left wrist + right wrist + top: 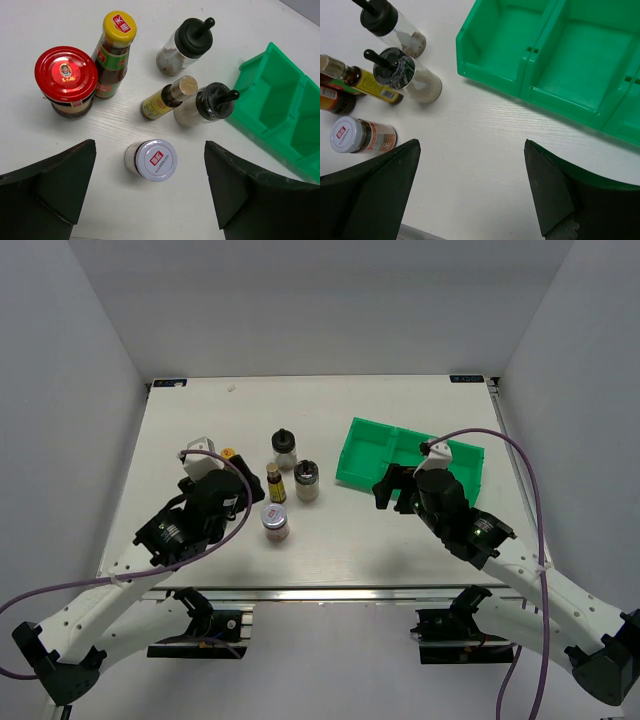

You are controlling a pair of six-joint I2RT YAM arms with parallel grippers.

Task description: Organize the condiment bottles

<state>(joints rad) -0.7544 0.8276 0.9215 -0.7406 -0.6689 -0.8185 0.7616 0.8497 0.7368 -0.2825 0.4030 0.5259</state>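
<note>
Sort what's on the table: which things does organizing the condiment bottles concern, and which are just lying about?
Job: red-capped jar; yellow-capped bottle; farther black-capped bottle; nearer black-capped bottle; small yellow-labelled bottle; white-lidded jar.
Other: green divided bin, visible compartments empty; probably their destination rather than clutter.

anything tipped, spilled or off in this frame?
Nothing is spilled or tipped. The condiment bottles all stand upright in a loose cluster on the table. The only oddity is that the green bin sits skewed to the table's edges. Its visible compartments are empty.
</note>
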